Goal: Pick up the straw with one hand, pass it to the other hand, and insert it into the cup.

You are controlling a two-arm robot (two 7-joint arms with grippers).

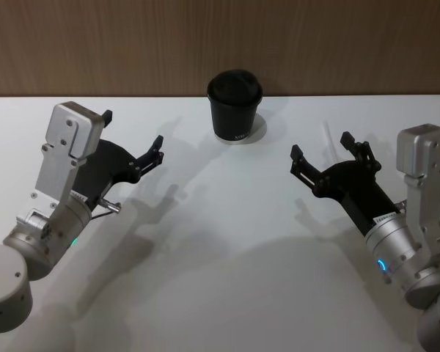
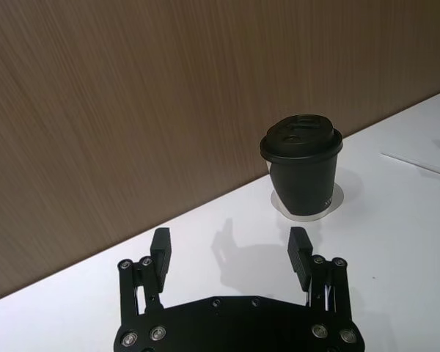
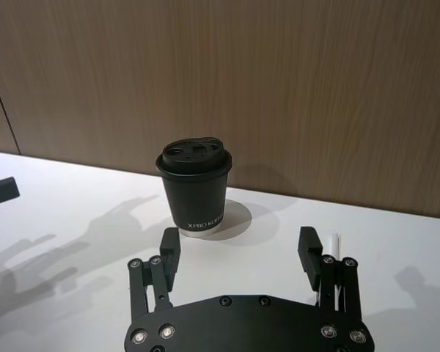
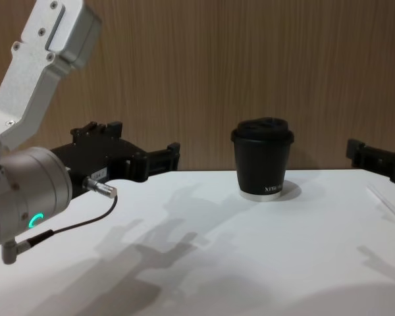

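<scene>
The black cup (image 1: 235, 110) with its domed lid stands upright at the back middle of the white table (image 1: 227, 279), also seen as the cup (image 4: 263, 161). The thin white straw (image 2: 419, 163) lies flat on the table to the cup's right, and in the right wrist view a short piece of the straw (image 3: 335, 241) shows just past one finger. My right gripper (image 1: 321, 145) hovers open and empty over that spot. My left gripper (image 1: 132, 130) hangs open and empty left of the cup, aimed toward it.
A wood-panelled wall (image 1: 352, 44) rises right behind the cup along the table's back edge. The table's front half lies bare white, crossed only by the arms' shadows.
</scene>
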